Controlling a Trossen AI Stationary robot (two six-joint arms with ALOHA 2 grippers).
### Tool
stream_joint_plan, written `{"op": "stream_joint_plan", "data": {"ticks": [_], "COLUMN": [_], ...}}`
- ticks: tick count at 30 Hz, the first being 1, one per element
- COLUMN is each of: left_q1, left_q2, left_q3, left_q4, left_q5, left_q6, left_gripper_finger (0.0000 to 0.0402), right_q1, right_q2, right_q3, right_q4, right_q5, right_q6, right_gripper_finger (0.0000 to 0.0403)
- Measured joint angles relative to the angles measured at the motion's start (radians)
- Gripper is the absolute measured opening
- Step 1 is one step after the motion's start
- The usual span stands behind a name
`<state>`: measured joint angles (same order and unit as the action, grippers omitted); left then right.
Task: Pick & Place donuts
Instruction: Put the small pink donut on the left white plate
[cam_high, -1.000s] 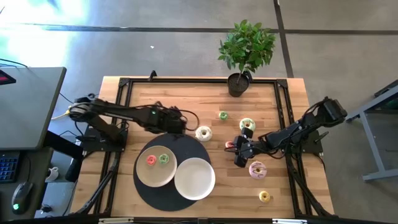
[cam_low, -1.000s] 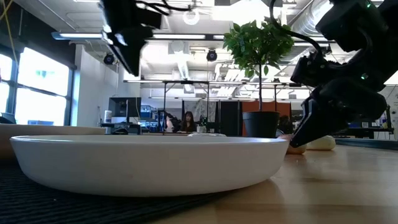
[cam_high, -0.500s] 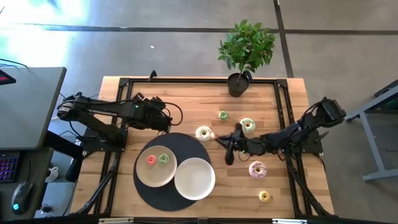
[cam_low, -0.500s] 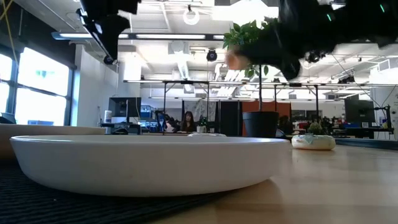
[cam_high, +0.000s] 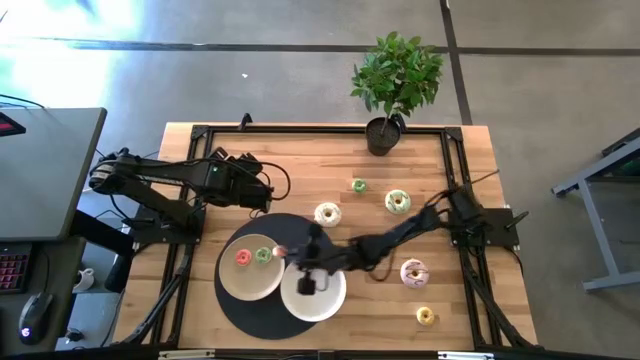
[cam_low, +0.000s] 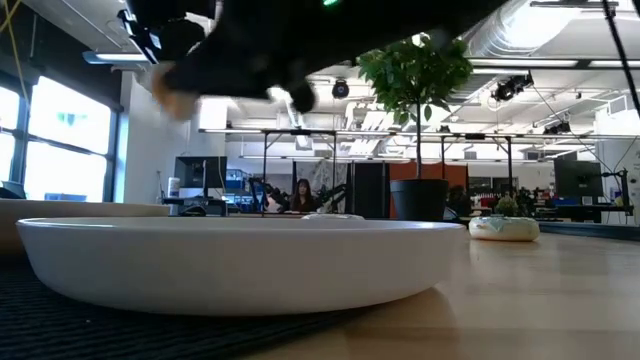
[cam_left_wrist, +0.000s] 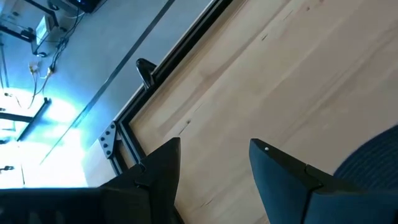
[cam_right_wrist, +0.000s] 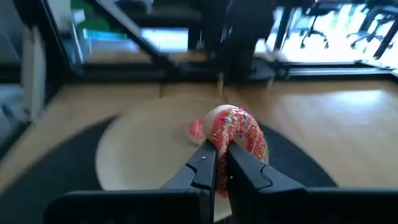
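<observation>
The left gripper (cam_high: 262, 192) waits above the bare wood just beyond the dark mat (cam_high: 232, 303), jaws released and empty. On the left plate (cam_high: 232, 280) lie a small pink donut (cam_high: 242, 257) and a green donut (cam_high: 263, 255). The right gripper (cam_high: 290, 255), which half a second ago was mid-table by the cream donut (cam_high: 327, 213), has swung over the plates, jaws clenched on a pink sprinkled donut (cam_right_wrist: 235, 134). Release looks next. Four more donuts remain on the right of the table.

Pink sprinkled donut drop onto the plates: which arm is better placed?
Right. Its hand is shut on the pink sprinkled donut, stretched over the white plates. The left hand is open, empty, over bare wood beside the dark mat.
</observation>
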<state>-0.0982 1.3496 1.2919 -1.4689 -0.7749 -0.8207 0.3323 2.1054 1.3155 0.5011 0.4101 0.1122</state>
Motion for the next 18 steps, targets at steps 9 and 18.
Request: {"op": "stream_joint_plan", "data": {"ticks": [9,18], "left_q1": [0.000,0.000], "left_q2": [0.001,0.001], "left_q3": [0.000,0.000], "left_q4": [0.000,0.002], "left_q5": [0.017,0.051], "left_q6": [-0.023,-0.035], "left_gripper_finger": [0.0188,0.0188], "right_q1": [-0.036,-0.037], "right_q2": [0.252,0.284], "right_q3": [0.320,0.338], "right_q4": [-0.232,-0.273], "right_q5": [-0.202,-0.153], "right_q6": [0.086,0.027], "right_gripper_finger": [0.0022,0.0032]}}
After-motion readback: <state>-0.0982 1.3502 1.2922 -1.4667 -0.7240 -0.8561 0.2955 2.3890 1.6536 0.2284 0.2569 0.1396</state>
